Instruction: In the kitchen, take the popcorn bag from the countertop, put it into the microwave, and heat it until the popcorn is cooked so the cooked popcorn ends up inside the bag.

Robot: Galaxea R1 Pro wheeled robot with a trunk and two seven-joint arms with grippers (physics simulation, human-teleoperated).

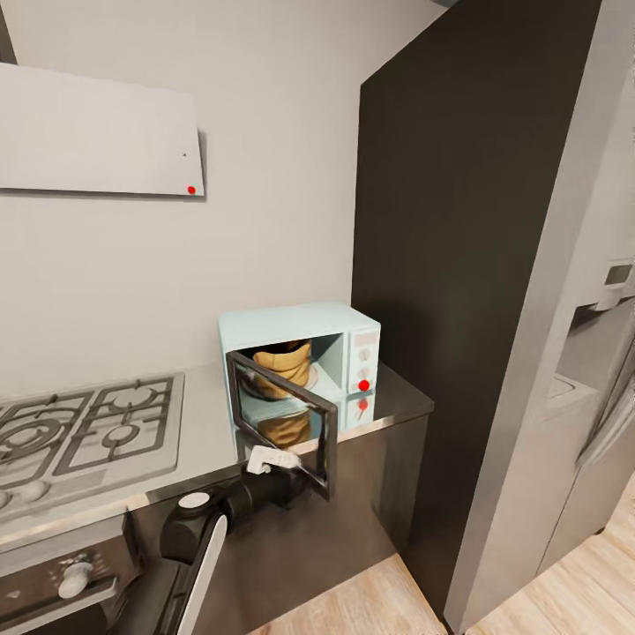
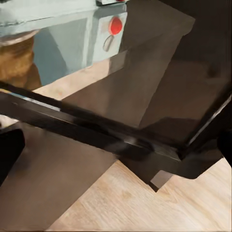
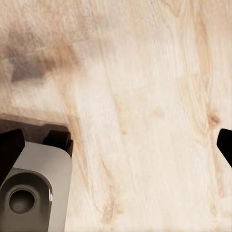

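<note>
We find the left hand [image 1: 273, 460] at the lower edge of the open microwave door [image 1: 287, 419]; whether it grips anything we cannot tell. In the right wrist view the right hand [image 3: 116, 145] is spread wide over wooden floor [image 3: 145, 96], holding nothing. Farther back, the popcorn bag [image 1: 282, 363] sits inside the microwave [image 1: 304, 366] on the tabletop [image 1: 207, 414], partly hidden by the door. No lettering is legible.
</note>
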